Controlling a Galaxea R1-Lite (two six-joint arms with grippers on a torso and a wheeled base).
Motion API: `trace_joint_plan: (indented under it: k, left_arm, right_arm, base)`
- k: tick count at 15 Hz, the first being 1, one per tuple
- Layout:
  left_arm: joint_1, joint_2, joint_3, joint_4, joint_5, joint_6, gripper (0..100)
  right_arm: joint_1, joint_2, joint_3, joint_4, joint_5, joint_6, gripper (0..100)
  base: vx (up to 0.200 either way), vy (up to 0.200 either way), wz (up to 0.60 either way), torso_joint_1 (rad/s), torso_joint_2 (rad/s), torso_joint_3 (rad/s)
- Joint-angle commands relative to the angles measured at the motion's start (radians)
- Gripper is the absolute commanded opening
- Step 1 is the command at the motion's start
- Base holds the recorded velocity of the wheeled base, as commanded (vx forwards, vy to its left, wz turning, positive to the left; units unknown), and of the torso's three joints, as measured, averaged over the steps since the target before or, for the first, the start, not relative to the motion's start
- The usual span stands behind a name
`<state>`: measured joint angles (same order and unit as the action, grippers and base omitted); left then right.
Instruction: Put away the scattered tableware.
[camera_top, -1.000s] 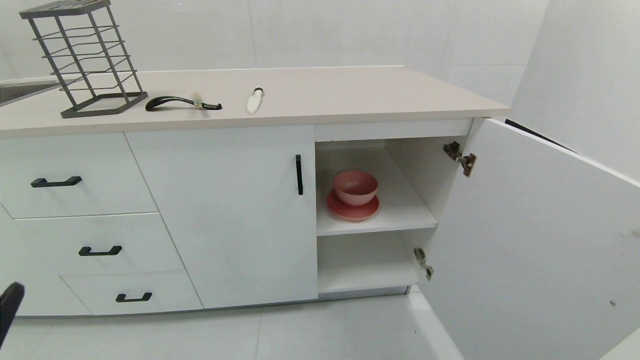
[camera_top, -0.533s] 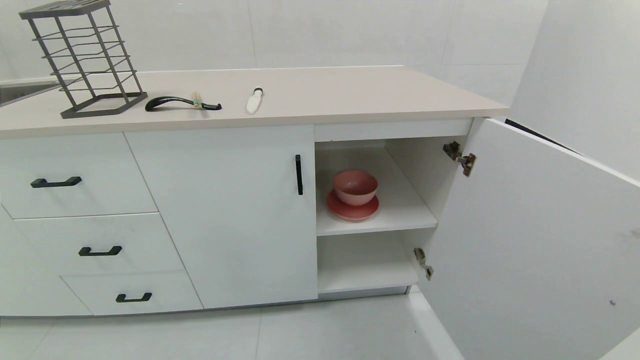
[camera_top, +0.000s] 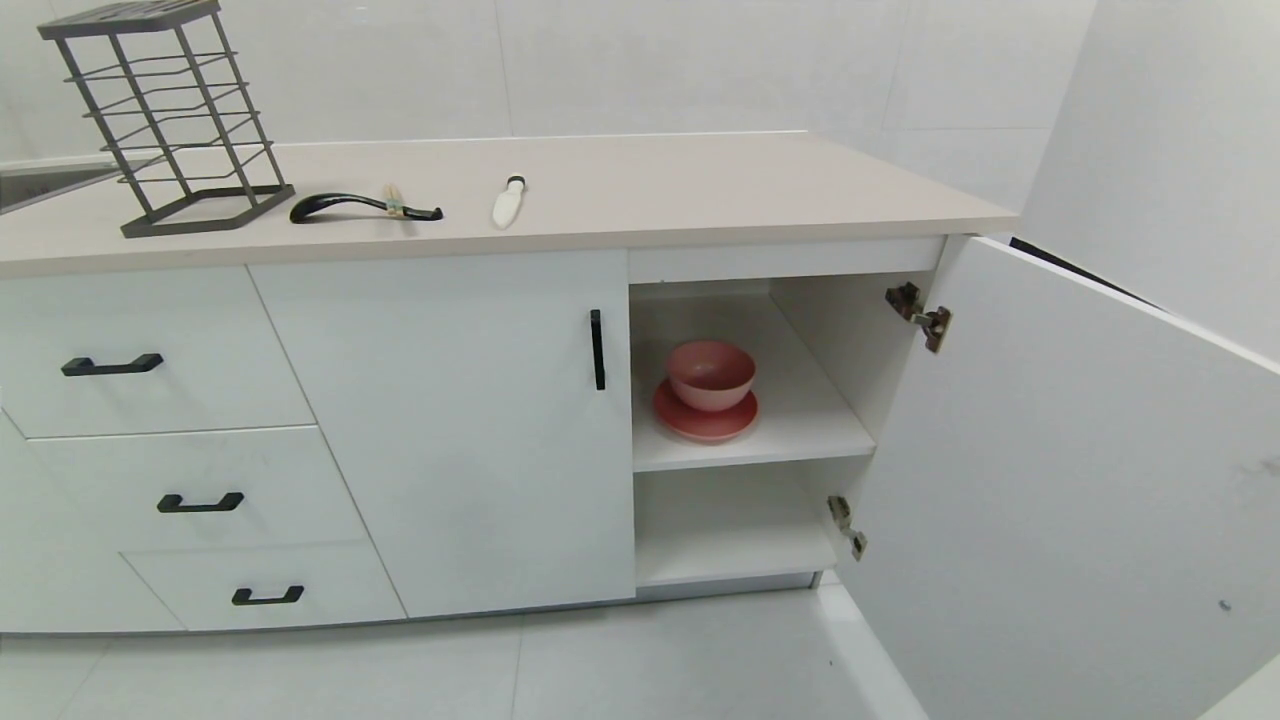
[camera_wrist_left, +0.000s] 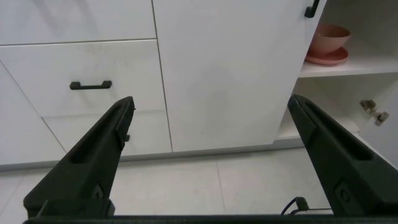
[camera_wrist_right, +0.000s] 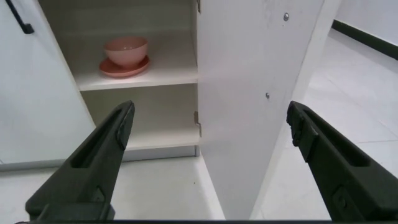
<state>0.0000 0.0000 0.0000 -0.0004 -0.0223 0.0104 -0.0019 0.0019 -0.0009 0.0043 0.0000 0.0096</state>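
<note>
Down low before the cabinet, the left tool (camera_wrist_left: 211, 102) hangs with its fingers spread wide and nothing between them, facing the drawers (camera_top: 150, 350) and the closed door (camera_top: 450, 430). Likewise the right tool (camera_wrist_right: 209, 107) is spread and empty, facing the open compartment. Inside it, a pink bowl (camera_top: 711, 372) sits on a red plate (camera_top: 700, 430) on the upper shelf (camera_top: 800, 420), toward that shelf's left side. The open door (camera_top: 1050, 480) swings out to the right. Up on the desk (camera_top: 700, 185), a black ladle (camera_top: 312, 209) lies just beside a wire rack (camera_top: 130, 17), with a white knife (camera_top: 509, 200) near it on the right, apart from both.
</note>
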Motion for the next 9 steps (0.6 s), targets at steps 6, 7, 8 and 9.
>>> trace_joint_plan:
  k: [6, 7, 8, 9]
  left_arm:
    - [0.0, 0.0, 0.0, 0.0, -0.001, -0.001, 100]
    - [0.0, 0.0, 0.0, 0.0, -0.001, -0.001, 100]
    - [0.0, 0.0, 0.0, 0.0, -0.001, -0.001, 100]
    - [0.0, 0.0, 0.0, 0.0, -0.001, -0.003, 100]
  right_arm:
    - [-0.001, 0.001, -0.001, 0.002, -0.04, 0.001, 100]
    - [-0.001, 0.001, -0.001, 0.002, -0.04, 0.0, 100]
    - [-0.001, 0.001, -0.001, 0.002, -0.04, 0.0, 100]
    - [-0.001, 0.001, -0.001, 0.002, -0.04, 0.0, 100]
  base:
    - [0.0, -0.067, 0.0, 0.002, 0.0, 0.001]
    - [-0.2, -0.2, 0.0, 0.002, 0.0, 0.007]
    - [0.0, -0.2, 0.0, 0.012, 0.0, -0.002]
    - [0.0, -0.2, 0.0, 0.007, 0.01, 0.002]
